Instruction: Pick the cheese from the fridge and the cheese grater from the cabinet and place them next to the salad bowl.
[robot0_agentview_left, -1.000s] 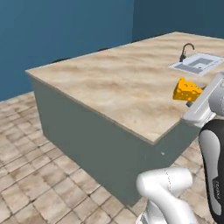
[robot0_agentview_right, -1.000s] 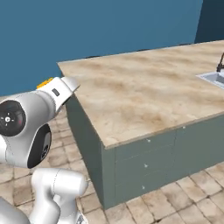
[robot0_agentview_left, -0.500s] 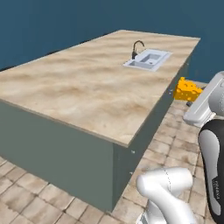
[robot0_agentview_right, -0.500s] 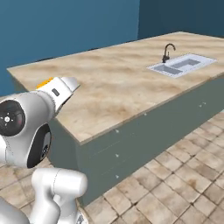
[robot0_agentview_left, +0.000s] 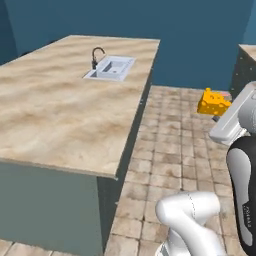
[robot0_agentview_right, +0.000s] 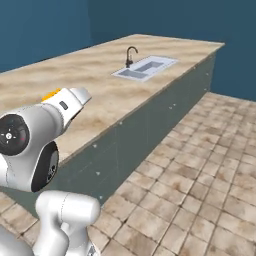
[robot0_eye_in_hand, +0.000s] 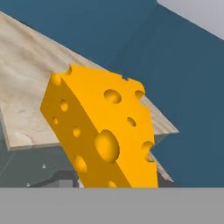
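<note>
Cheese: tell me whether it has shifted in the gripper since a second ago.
No. The cheese sits at the same spot against the white hand; the island counter has swung because the base turned.

A long island with a beige marbled tabletop (robot0_agentview_left: 60, 115) runs from 7 o'clock toward 12 o'clock in the left base view. Set into it toward the far end is a pale sink (robot0_agentview_left: 111, 68), with a dark curved faucet (robot0_agentview_left: 96, 56) at its 9 o'clock edge. The island's grey-green side (robot0_agentview_right: 165, 107) faces a tan tiled floor (robot0_agentview_right: 200, 185). Dark blue walls (robot0_agentview_left: 190, 35) stand behind.
</note>
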